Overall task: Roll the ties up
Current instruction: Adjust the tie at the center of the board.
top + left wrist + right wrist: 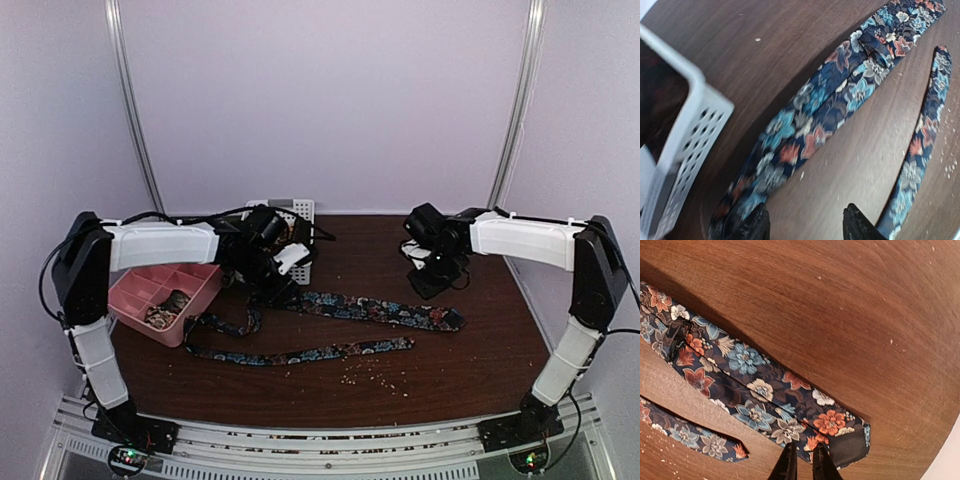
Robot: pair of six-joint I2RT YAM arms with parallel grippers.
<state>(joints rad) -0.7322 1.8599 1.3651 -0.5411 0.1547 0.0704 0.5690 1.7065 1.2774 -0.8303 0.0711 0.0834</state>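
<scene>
The left gripper [805,227] is seen low over the table [840,300], its jaws spread well apart and nothing clasped between them. Bare wood shows in the gap. The dark floral tie [830,115] is laid flat, and its broad band runs out from under one fingertip [755,225] and away ahead of the gripper. The tie's narrow tail is curved alongside, just past the other fingertip. The white perforated basket [690,155] is found just beside this gripper, on the broad band's side, near the tie but not touching it.

Over to the right gripper [804,462]: it is held above the tie's wide end, fingers drawn almost together with only a thin slit left. Nothing appears to be pinched there, though the fingertips are cut off at the frame's edge. The wide end lies directly under and just ahead of it, one corner folded back so that the dark lining is shown. The narrow tip is seen off to one side, apart from the broad band.

From above, the tie is stretched between the two grippers. A pink tray [140,285] sits near the left gripper's outer side, and pale crumbs [375,375] are scattered on the near side of the tie.
</scene>
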